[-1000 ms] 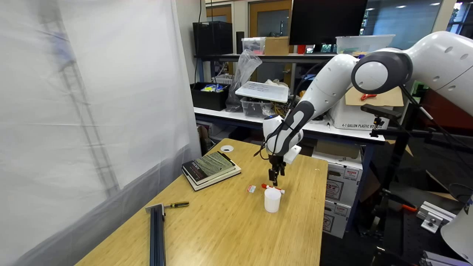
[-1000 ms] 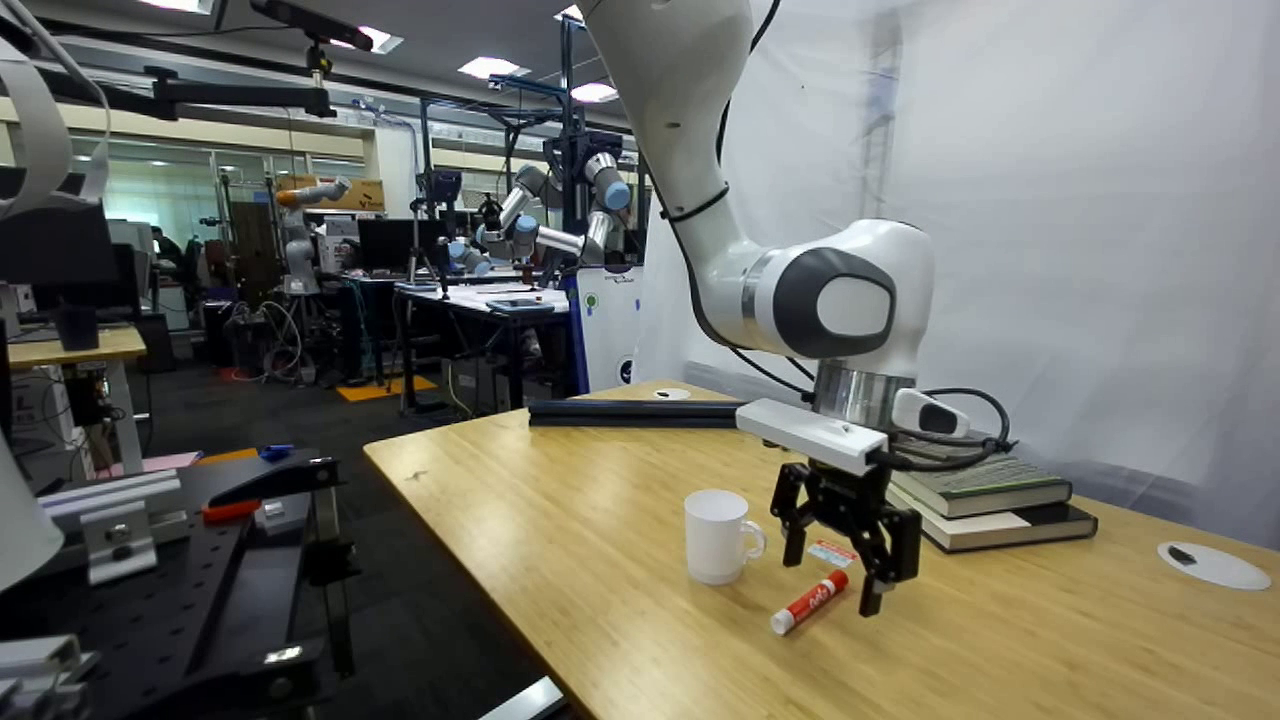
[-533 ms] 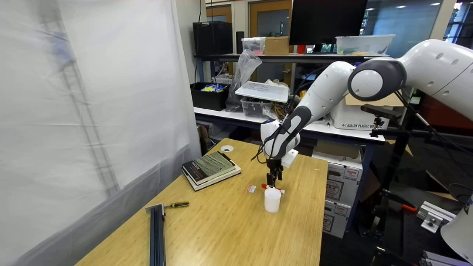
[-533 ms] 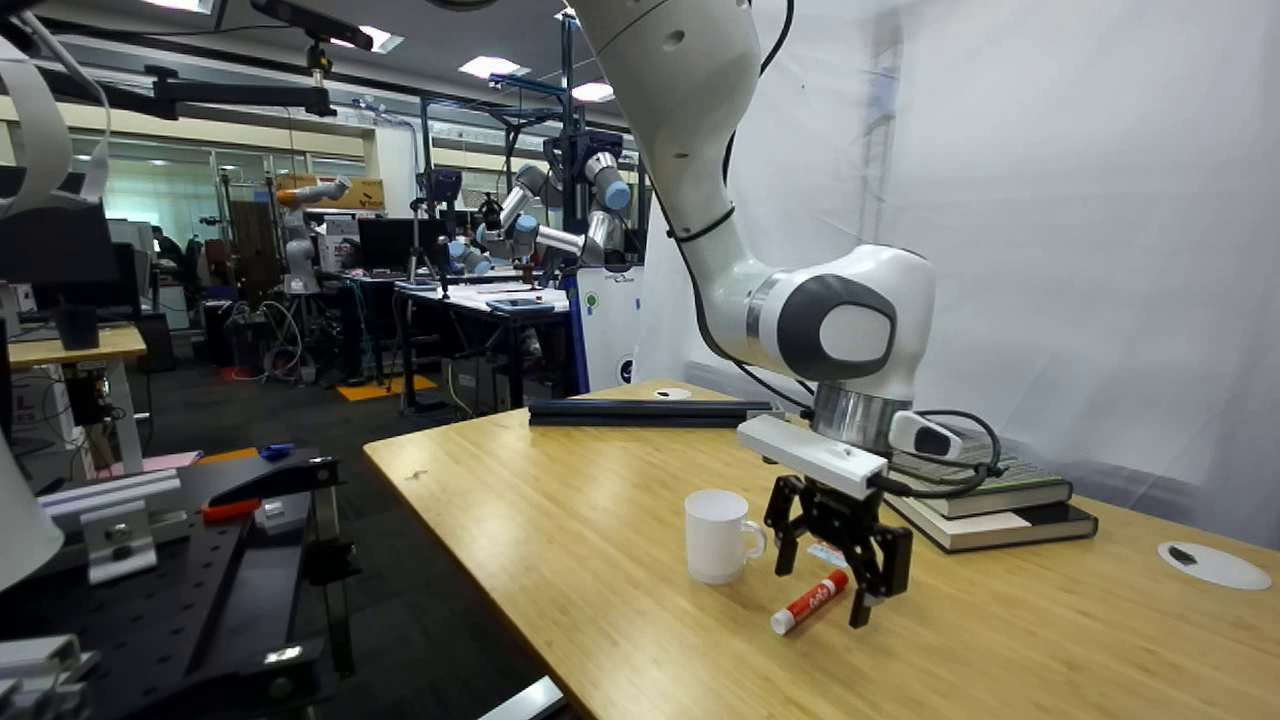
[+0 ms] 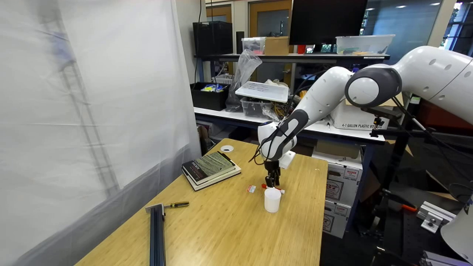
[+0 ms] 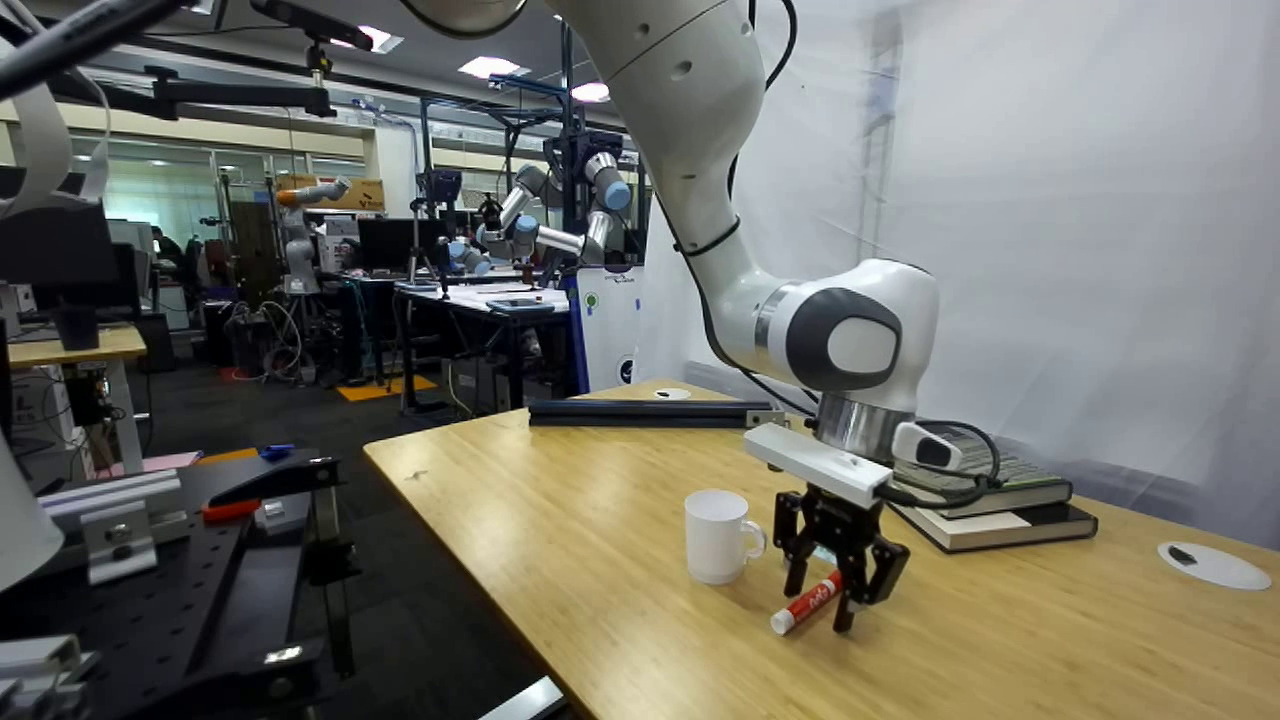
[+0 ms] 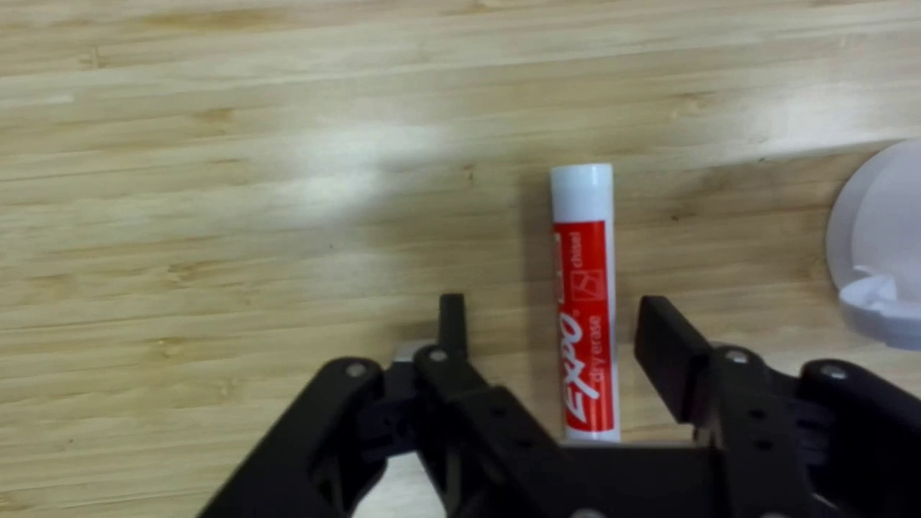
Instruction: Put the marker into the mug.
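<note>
The red and white marker (image 6: 812,603) lies flat on the table. In the wrist view the marker (image 7: 586,324) stands lengthwise between the fingers, its white end pointing away. My gripper (image 6: 820,607) is low over the marker, one finger on each side of it. In the wrist view the gripper (image 7: 551,305) is partly open, with bare table showing between the marker and both fingertips. The white mug (image 6: 714,540) stands upright beside the marker, handle toward the gripper. Part of the mug (image 7: 892,223) shows at the right of the wrist view. In an exterior view the mug (image 5: 272,201) stands in front of the marker.
Two stacked books (image 5: 210,170) lie at one side. A small red and white sticker (image 5: 251,188) lies near the marker. A black rail (image 6: 650,413) and a screwdriver (image 5: 179,204) lie farther along the table (image 5: 236,229). A white disc (image 6: 1215,566) is near a corner.
My gripper has come down toward the table, around the marker. The gap between its fingers has narrowed. The marker and mug have not moved.
</note>
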Controlling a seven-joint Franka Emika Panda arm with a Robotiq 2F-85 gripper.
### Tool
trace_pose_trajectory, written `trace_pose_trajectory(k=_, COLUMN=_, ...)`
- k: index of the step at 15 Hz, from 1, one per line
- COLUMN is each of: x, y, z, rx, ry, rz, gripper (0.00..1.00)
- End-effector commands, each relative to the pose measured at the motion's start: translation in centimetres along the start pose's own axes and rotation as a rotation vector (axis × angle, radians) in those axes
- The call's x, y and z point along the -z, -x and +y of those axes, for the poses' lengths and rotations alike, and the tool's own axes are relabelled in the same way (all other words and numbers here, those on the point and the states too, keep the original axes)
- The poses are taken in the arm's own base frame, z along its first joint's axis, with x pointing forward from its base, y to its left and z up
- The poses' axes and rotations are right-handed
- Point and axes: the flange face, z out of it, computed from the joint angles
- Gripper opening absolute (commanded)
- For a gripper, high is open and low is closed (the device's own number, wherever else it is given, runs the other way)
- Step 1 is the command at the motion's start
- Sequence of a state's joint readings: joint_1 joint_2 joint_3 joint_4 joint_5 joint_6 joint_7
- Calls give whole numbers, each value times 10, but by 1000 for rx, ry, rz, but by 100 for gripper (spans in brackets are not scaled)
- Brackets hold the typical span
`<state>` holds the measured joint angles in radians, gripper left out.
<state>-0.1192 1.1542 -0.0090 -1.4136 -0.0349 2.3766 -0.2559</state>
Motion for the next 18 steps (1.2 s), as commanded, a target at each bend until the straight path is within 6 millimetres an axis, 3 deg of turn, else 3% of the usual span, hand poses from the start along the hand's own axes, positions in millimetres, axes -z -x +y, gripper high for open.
trace_pose_trajectory(k=1, x=0, y=-7, z=4, rx=22, ry=-8, rz=-20, gripper=32)
trace_pose_trajectory(k=5, x=2, y=-10, z=5, rx=22, ry=-7, rz=-27, gripper=4)
trace_pose_trajectory(k=6, x=2, y=-11, z=6, rx=21, ry=-7, rz=-26, gripper=2)
trace_pose_trajectory(k=11, x=9, y=-14, z=9, rx=13, ry=-5, rz=-28, gripper=5)
trace_pose_trajectory(k=18, x=41, y=-18, z=9, rx=1, ry=25, rz=30, gripper=5)
